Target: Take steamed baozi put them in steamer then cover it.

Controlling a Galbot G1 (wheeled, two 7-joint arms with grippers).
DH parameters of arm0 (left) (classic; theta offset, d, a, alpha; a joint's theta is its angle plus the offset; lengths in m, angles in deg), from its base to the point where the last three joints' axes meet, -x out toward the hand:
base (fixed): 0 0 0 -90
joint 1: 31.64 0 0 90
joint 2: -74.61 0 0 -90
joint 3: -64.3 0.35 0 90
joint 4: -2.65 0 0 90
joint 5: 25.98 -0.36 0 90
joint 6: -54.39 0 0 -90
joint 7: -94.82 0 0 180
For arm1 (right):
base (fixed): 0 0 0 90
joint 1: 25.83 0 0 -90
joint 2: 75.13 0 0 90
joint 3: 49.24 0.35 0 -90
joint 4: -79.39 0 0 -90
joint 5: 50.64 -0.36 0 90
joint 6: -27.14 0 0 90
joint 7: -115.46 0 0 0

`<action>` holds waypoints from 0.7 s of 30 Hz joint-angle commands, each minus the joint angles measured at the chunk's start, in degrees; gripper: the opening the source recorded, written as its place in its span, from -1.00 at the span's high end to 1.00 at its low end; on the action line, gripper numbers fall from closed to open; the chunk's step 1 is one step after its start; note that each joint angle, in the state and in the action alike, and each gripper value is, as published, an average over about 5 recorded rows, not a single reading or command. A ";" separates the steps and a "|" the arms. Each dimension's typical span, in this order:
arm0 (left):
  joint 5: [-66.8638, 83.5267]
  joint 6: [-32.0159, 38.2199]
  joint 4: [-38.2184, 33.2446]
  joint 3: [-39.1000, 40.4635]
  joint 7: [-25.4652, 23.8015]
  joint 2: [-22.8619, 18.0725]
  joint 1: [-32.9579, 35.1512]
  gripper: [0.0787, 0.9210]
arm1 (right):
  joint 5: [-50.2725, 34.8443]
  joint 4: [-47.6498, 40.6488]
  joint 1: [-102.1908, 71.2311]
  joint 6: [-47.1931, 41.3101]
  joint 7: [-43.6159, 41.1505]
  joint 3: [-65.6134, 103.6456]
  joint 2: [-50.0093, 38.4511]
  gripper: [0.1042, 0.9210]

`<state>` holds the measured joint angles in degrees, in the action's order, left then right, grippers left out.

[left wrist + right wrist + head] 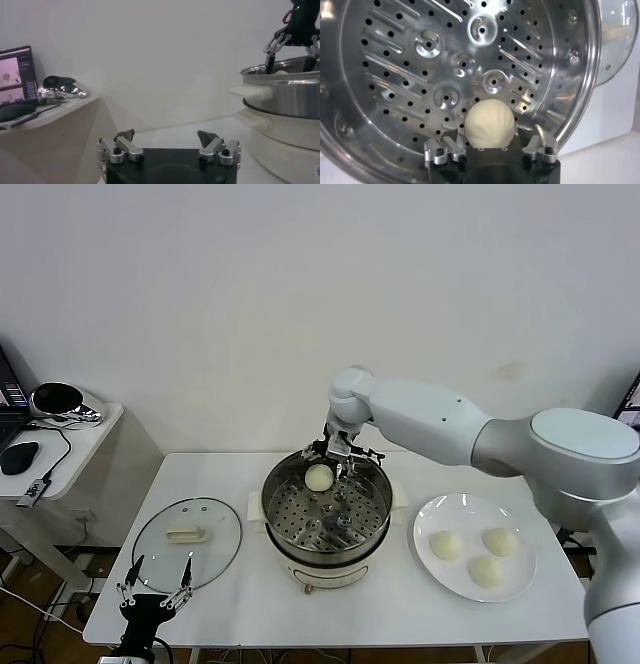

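Observation:
The steamer [276, 506] stands mid-table, its perforated tray [395, 60] bare except for one baozi [318, 477] at the far side. My right gripper [340, 454] hangs over that far rim, open. In the right wrist view the baozi [489, 122] sits between the spread fingers [451, 149], which stand apart from it on both sides. Three more baozi [446, 545] [500, 541] [487, 571] lie on a white plate [430, 524] to the right. The cover [215, 554], a glass lid with a cream handle [186, 534], lies flat left of the steamer. My left gripper [155, 589] waits open near the table's front left edge.
A side table [85, 434] with a shiny object [60, 399], a mouse and cables stands at the far left beyond the table edge. The left wrist view shows the steamer's wall [285, 95] and the right gripper [292, 47] above it.

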<state>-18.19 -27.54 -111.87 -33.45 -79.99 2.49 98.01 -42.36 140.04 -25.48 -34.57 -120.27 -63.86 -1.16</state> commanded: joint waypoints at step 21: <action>-0.63 -0.14 -2.56 0.28 -0.18 0.70 1.11 -0.77 | -15.38 34.72 3.82 -49.23 -6.63 -0.73 -50.27 -0.76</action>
<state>-18.88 -27.66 -114.21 -33.17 -80.16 3.15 99.07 -58.47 167.75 -16.36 -74.25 -126.06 -67.07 -36.44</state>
